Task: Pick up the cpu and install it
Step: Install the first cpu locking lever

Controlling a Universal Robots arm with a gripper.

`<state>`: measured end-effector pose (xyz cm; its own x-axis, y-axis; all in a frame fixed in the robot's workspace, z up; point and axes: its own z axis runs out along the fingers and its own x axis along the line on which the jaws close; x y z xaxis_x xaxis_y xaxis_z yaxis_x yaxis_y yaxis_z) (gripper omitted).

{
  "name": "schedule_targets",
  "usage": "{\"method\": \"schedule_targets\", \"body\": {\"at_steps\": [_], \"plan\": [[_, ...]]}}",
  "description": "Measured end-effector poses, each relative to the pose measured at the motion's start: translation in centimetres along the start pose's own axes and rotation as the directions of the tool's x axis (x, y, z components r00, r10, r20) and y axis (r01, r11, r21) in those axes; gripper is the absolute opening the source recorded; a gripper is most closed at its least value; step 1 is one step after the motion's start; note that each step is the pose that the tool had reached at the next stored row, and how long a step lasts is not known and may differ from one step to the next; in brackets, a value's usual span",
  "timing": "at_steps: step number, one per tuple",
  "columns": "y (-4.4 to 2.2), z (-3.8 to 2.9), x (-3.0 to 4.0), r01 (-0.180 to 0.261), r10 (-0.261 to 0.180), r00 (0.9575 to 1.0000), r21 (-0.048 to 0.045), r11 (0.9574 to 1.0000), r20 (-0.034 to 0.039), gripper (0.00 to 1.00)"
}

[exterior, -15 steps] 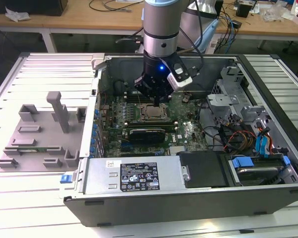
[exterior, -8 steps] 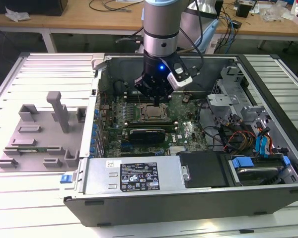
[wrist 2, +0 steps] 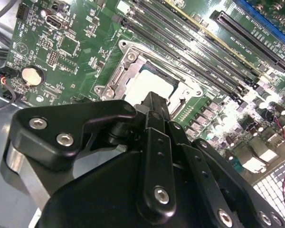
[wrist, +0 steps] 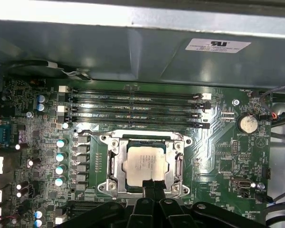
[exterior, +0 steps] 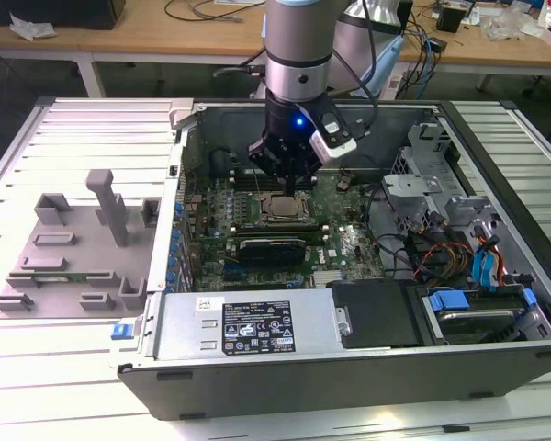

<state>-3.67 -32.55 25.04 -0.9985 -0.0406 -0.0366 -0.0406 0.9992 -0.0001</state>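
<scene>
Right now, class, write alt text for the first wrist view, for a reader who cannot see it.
A silvery square cpu lies in its metal-framed socket on a green motherboard, with the black tool at one edge of the chip. Long memory slots run between the socket and a grey case wall.

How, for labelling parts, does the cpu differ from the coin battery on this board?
The cpu is square; the battery is round. The cpu is far larger than the battery. The cpu lies in the metal socket frame under the gripper; the battery sits near the board edge, away from it. Both are silvery and lie flat on the board.
</scene>
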Motion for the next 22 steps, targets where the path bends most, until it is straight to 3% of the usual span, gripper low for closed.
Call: {"method": "schedule_targets", "body": {"at_steps": [4,16,20,22], "plan": [[0.01,-0.02,0.20,0.000,0.000,1.0000,0.0001,1.0000,-0.0001,0.11],[0.26,-0.14,3.65,0.000,0.000,1.0000,0.0000,1.0000,0.0015,0.11],[0.28,-0.17,4.01,0.000,0.000,1.0000,0.0002,1.0000,0.0017,0.11],[0.28,-0.49,4.01,0.000,0.000,1.0000,0.0001,1.0000,0.0018,0.11]]}}
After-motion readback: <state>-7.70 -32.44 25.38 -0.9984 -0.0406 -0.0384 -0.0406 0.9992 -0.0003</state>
